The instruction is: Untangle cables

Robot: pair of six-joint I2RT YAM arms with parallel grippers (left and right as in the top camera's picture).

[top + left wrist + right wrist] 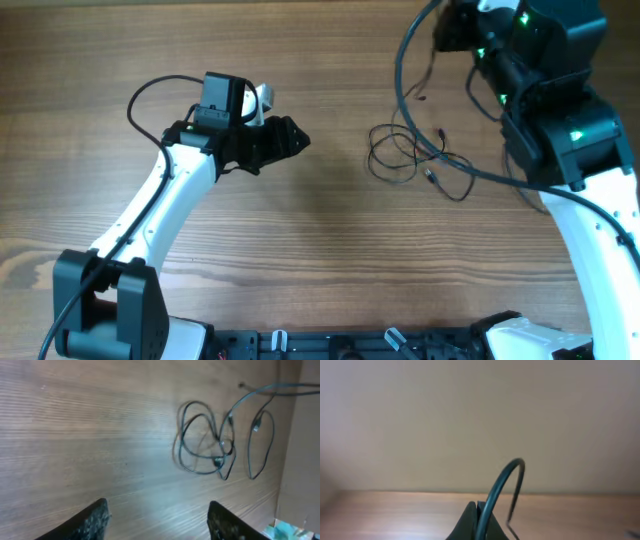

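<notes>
From above, the right gripper (452,28) at 1 o'clock is dark and partly cut off. The cables (410,158) lie on the table (300,240) at 3 o'clock from the left gripper (300,140), stretched from 10 to 4 o'clock. The blurry left wrist view shows its fingers (97,519) wide apart and empty, with the cables (205,442) at 1 o'clock. The right wrist view shows only the fingertips (470,522), pinched on one of the cables (502,485), which arches up toward 1 o'clock.

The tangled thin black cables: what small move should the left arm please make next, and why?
Probably reach the left gripper forward toward the thin black cables: its fingers stand open and empty, and the bundle lies ahead on the wooden table, one cable held up by the right gripper.
</notes>
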